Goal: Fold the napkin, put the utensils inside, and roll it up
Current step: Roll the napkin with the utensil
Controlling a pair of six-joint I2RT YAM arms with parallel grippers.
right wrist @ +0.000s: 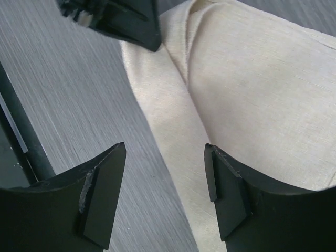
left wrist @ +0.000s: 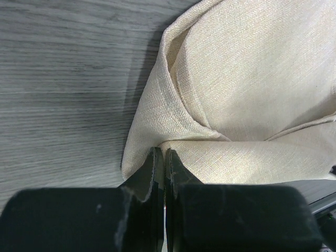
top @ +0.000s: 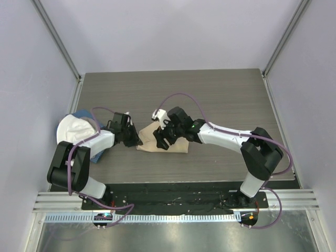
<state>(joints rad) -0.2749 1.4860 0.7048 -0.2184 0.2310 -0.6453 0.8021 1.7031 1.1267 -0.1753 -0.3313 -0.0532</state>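
The beige-tan cloth napkin [top: 178,148] lies folded near the middle of the grey wood-grain surface [top: 220,94], between the two arms. The left pincer [left wrist: 161,156] is clenched, its tips against the napkin's folded near edge; I can't tell if cloth is pinched. The right pincer [right wrist: 165,157] is released, its jaws wide apart above the napkin's edge.

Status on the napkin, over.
Left gripper shut at napkin edge. Right gripper open, straddling that edge. Folded, lying on table. Utensils not visible.
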